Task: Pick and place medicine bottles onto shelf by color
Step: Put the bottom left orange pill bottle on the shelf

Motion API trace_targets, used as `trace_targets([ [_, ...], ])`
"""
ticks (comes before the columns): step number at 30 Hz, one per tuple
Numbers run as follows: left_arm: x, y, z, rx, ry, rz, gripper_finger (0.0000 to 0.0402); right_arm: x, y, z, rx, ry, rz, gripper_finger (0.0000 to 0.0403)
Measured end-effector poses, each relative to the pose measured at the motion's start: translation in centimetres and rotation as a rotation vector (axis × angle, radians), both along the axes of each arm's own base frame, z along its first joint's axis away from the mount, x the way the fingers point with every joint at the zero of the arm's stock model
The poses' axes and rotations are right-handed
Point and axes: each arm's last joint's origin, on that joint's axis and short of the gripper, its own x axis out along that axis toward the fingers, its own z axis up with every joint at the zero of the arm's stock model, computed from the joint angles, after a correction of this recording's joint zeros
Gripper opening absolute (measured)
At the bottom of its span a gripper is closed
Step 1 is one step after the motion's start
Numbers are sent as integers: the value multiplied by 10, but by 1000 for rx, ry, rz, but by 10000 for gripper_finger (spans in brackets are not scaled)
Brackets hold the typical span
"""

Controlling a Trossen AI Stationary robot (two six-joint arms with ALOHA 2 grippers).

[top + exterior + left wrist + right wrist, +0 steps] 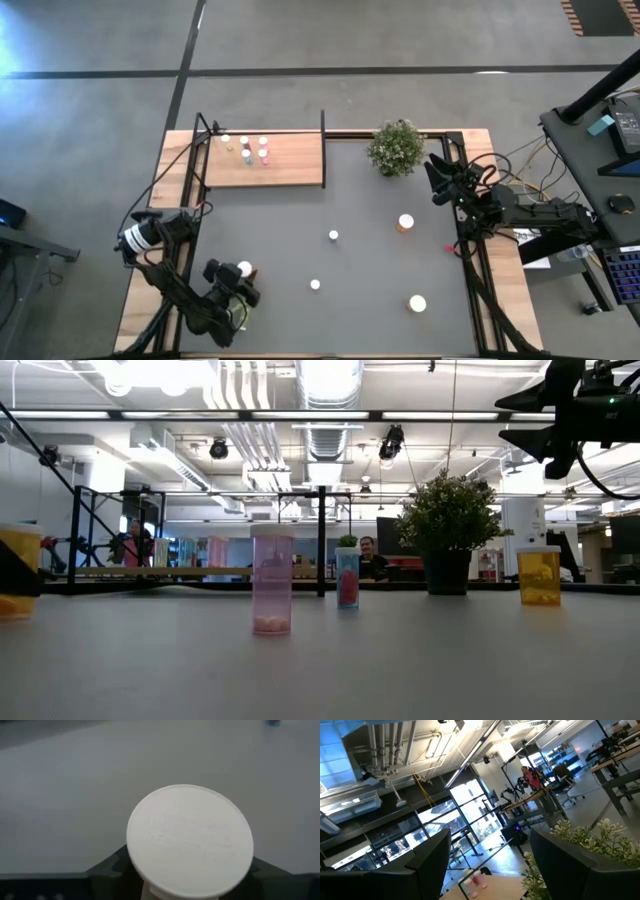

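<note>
PROGRESS: about six medicine bottles (246, 150) stand on the shelf (290, 165); five remain on the bench (370, 230) | LEFT tool (243, 275): near-left, fingers around a white-capped bottle (190, 840), grip uncertain | RIGHT tool (437, 180): wide, raised beside the plant (397, 147)

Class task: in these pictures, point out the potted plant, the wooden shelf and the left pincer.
Potted plant (396, 147), high view: middle of its foliage.
Shelf (290, 165), high view: bare part of the board.
Left pincer (243, 270), high view: between its fingertips, at the white cap there.
</note>
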Motion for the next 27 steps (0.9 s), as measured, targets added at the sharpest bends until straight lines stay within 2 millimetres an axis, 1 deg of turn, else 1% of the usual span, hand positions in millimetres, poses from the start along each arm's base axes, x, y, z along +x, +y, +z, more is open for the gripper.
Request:
trace_targets([
  [4, 4, 1, 7, 12, -31, -18, 163, 0, 0, 0, 0, 0, 0, 260],
  [6, 7, 5, 14, 33, -4, -48, 164, 0, 0, 0, 0, 0, 0, 260],
  [9, 16, 13, 27, 76, 56, -100, 165, 0, 0, 0, 0, 0, 0, 260],
  [12, 28, 27, 43, 121, 66, -127, 165, 0, 0, 0, 0, 0, 0, 260],
  [19, 62, 73, 75, 279, 46, -89, 165, 0, 0, 0, 0, 0, -1, 260],
  [22, 81, 94, 82, 295, 35, -47, 165, 0, 0, 0, 0, 0, 0, 260],
  [27, 118, 131, 89, 302, -3, 4, 165, 0, 0, 0, 0, 0, 0, 260],
])
